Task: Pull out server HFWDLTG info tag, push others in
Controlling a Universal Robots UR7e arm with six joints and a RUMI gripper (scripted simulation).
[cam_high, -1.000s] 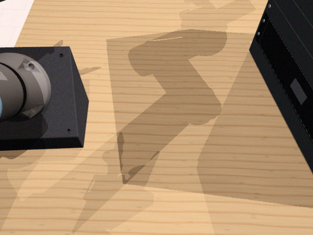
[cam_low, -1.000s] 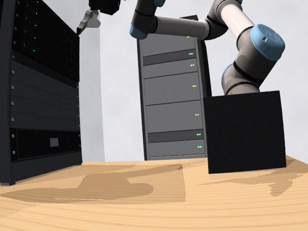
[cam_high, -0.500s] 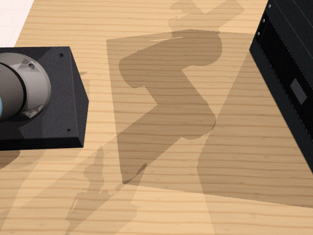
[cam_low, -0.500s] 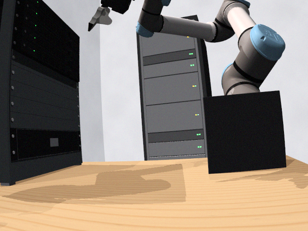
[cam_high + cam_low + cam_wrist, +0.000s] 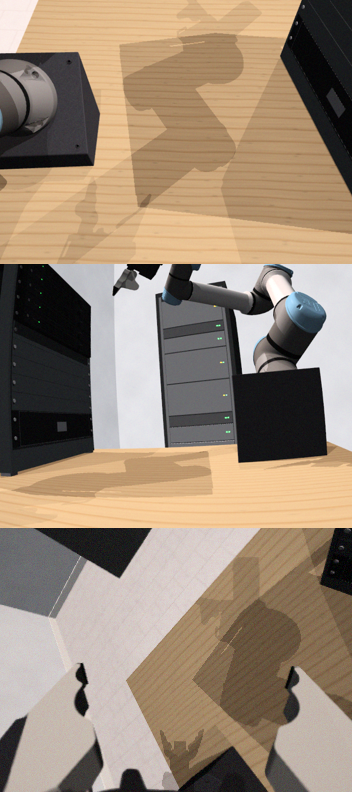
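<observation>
The black server rack [image 5: 45,366] stands on the wooden table at the left of the exterior view and at the right edge of the top view [image 5: 324,70]. A grey information tag [image 5: 62,426] sits flush on the lowest server's front; it also shows in the top view [image 5: 335,102]. My gripper [image 5: 124,282] is open and empty, high in the air to the right of the rack's upper part, apart from it. In the wrist view the two pale fingers frame the table and floor far below; a rack corner [image 5: 340,563] shows at the top right.
The arm's black base block [image 5: 279,414] stands on the table at the right, also seen in the top view [image 5: 51,110]. A second grey server cabinet [image 5: 196,371] stands behind the table. The table's edge and white floor [image 5: 115,643] show in the wrist view.
</observation>
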